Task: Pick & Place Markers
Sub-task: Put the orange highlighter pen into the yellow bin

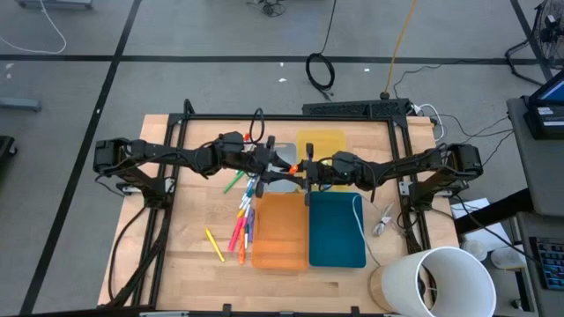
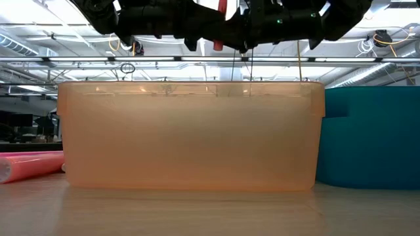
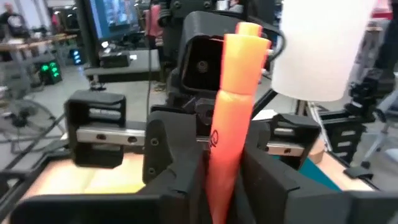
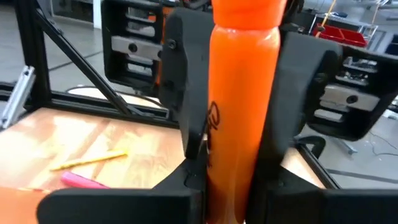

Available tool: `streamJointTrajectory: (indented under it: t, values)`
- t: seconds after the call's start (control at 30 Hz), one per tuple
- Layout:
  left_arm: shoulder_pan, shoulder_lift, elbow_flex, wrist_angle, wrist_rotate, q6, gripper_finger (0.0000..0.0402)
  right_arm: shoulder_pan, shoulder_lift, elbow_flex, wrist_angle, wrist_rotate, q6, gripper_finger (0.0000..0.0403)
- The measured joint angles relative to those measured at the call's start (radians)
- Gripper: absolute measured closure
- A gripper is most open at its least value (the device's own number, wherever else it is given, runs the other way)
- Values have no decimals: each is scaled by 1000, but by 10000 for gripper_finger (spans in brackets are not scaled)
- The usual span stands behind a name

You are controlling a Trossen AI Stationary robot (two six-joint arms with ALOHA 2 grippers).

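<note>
Both arms meet above the middle of the table, over the grey tray behind the orange tray (image 1: pixel 279 231); the left gripper (image 1: pixel 280 165) and the right gripper (image 1: pixel 306 169) face each other with an orange marker (image 1: pixel 292 166) between them, held well above the wood; in the right wrist view the right gripper's fingers (image 4: pixel 186 112) are clamped on the orange marker (image 4: pixel 239 106), which stands upright between them, while the left gripper's dark body shows just behind it; in the left wrist view the same marker (image 3: pixel 233 112) rises tilted between the left gripper's fingers (image 3: pixel 168 155), which sit beside the barrel, though whether they press it or stand slightly off cannot be told; the remaining markers (image 1: pixel 244 216) lie scattered on the table to the left of the orange tray, a yellow one (image 1: pixel 214 244) nearest the front edge and a green one (image 1: pixel 233 182) farther back; a teal tray (image 1: pixel 336 229) lies just beside the orange one, and a yellow tray (image 1: pixel 321 143) lies behind the grippers
</note>
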Motion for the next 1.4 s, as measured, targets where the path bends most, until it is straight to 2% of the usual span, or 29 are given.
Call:
streamJointTrajectory:
  t: [0.13, 0.3, 0.37, 0.47, 0.53, 0.63, 0.77, 0.9, 1.03, 1.4]
  values:
    - [0, -10, -1, -15, -42, 0, 203, 0, 0, 0, -27, 2, -4, 360]
    - [1, -105, -2, -124, -60, 11, 131, 0, -7, 0, -74, 23, -6, 360]
    - [3, -177, -1, -207, -126, 23, 114, 0, -12, 1, -89, 41, -11, 360]
    - [4, -307, -1, -415, -286, 53, 100, 0, -48, 0, -171, 79, -10, 360]
    - [5, -383, -1, -534, -356, 61, 94, -1, -82, 1, -224, 82, 4, 360]
    - [4, -479, -32, -613, -367, 67, 93, -2, -148, 0, -329, 84, 39, 360]
    - [1, -577, -154, -551, -364, 80, 100, -1, -242, -15, -501, 164, 106, 360]
    - [20, -649, -256, -462, -409, 87, 111, -2, -307, -80, -602, 261, 207, 360]
    - [27, -677, -286, -441, -412, 53, 118, -12, -341, -113, -619, 286, 267, 356]
    - [21, -672, -286, -440, -412, 50, 121, -48, -329, -191, -581, 285, 298, 350]
